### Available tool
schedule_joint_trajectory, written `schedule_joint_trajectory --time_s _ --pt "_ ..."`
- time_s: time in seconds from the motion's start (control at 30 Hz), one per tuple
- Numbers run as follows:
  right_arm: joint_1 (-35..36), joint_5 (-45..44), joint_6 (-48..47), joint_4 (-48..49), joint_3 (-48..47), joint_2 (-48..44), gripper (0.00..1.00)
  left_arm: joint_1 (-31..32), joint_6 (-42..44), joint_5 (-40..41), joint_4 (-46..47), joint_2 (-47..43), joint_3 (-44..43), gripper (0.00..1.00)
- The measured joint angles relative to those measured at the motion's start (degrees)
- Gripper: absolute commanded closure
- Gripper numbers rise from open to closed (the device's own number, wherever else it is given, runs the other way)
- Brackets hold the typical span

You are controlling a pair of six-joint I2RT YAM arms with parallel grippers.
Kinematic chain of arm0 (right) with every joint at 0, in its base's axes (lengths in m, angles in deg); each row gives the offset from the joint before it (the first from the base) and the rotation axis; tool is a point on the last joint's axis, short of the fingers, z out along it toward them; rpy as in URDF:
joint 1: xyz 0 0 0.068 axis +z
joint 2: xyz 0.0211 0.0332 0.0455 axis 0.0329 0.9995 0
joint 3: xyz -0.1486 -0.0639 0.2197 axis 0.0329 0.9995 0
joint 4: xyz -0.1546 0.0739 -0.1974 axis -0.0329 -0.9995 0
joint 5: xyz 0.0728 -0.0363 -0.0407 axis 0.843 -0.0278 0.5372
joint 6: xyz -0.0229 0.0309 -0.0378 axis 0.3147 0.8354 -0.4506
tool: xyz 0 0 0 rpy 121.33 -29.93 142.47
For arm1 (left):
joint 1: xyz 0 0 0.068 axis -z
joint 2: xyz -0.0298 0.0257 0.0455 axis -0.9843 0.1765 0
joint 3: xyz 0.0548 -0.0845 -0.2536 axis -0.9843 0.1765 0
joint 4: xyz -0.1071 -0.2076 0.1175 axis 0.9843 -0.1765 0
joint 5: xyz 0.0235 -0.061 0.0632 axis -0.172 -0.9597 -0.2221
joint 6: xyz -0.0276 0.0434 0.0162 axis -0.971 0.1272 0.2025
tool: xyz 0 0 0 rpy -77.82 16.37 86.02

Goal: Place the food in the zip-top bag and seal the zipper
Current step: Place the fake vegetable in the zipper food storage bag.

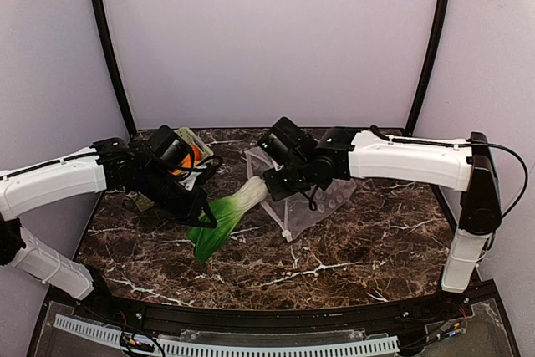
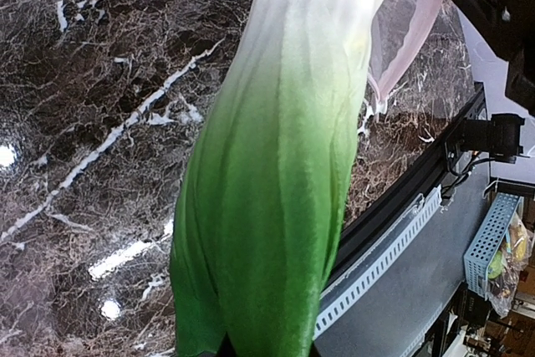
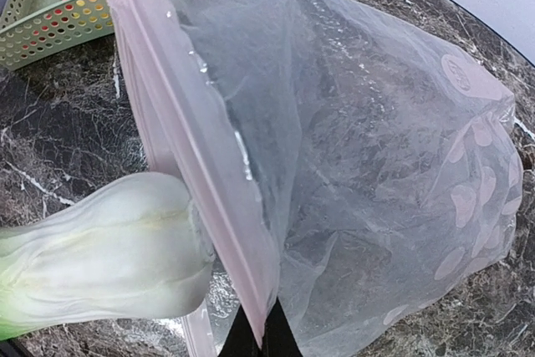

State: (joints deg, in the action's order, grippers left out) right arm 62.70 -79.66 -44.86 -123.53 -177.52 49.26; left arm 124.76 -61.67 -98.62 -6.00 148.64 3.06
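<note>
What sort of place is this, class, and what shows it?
Most likely a robotics lab test cell, not a kitchen: the left arm and right arm are mounted at a marble-patterned table, plain pale screens enclose it, and the food is a toy bok choy.

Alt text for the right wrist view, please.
The right tool pinches the clear zip-top bag by its pink zipper strip, with the white end of the toy bok choy against that edge. A pale green basket sits behind.
</note>
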Motion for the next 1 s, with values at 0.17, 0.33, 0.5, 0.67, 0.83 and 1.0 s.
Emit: schedule_joint_trajectory --time_s 0.17,0.33,0.5,0.67,0.83,1.0 --pt "1.7 0.3 -1.9 0.0 0.0 0.0 1.0 0.0 0.1 0.9 0.8 2.6 -2.1 0.99" --pt "3.0 3.2 -3.4 0.7 0.0 0.0 1.0 0.0 0.6 1.0 2.1 5.9 -3.5 0.99" --pt "3.0 8.3 -5.6 4.2 1.6 0.0 1.0 0.0 1.7 0.3 2.6 9.4 -5.8 0.99" --pt "3.0 16.1 -8.7 8.1 5.1 -0.2 1.0 0.0 4.2 0.0 1.2 13.2 -9.4 0.99" --pt "3.0 19.6 -11.1 9.3 6.4 -0.4 1.0 0.0 8.9 0.1 -1.1 15.9 -12.7 0.98" --pt "2.0 19.0 -10.5 9.4 9.2 -3.6 1.0 0.0 15.0 0.4 -4.0 17.9 -15.6 0.98"
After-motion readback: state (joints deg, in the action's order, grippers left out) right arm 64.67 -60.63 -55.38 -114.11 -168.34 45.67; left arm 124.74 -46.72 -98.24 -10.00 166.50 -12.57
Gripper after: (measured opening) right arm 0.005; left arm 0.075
